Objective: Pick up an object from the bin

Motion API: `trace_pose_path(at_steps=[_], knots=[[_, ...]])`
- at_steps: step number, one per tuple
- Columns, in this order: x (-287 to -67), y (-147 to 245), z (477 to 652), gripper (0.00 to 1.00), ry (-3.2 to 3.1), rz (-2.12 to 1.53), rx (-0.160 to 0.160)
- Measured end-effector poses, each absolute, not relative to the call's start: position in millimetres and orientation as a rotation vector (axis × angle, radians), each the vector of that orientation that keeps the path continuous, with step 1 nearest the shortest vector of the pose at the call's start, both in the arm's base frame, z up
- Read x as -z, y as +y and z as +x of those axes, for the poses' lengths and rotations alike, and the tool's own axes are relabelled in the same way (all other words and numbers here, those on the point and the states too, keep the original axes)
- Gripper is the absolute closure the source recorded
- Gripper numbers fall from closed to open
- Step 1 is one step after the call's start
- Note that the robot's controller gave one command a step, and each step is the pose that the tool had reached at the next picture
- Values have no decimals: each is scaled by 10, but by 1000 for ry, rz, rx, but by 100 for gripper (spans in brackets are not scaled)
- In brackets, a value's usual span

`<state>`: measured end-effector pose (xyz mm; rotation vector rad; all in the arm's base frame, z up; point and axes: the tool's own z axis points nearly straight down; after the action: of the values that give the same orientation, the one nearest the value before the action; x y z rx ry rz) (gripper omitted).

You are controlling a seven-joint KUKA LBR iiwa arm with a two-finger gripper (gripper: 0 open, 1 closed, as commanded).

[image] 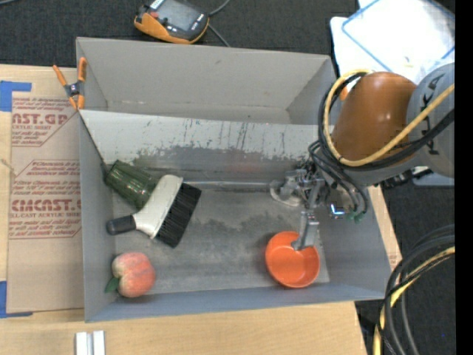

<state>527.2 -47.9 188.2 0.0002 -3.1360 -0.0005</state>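
At the near edge, a light wooden tabletop (pixel 222 330) carried the grey metal bin (pixel 199 72). Inside, by the near wall, a peach (pixel 134 274) lay in the left corner. Well apart from it, an orange bowl (pixel 287 271) sat in the near right corner with its mouth up; being round, it had no long axis to speak of. The gripper (pixel 304 242) came down from the right and its tip dipped into the bowl at the far rim. Whether its grasp was spread or closed could not be told. Nothing lay between bowl and peach, only bare, scuffed floor.

Farther back on the left lay a brush (pixel 164 209) with a white body and black bristles, its dark handle end pointing at the left wall. A dark green cup (pixel 129 182) lay on its side just beside the brush head. Beyond the far wall, an orange and black device (pixel 171 18) with a cable rested on dark flooring.
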Motion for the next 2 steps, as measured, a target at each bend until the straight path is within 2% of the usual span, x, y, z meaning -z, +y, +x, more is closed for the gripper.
trace_pose_path(at_steps=[1,2], knots=[[-1914,-478,5290,0,-3143,2,0],[-722,-648,4819,0,-3143,-127,2]])
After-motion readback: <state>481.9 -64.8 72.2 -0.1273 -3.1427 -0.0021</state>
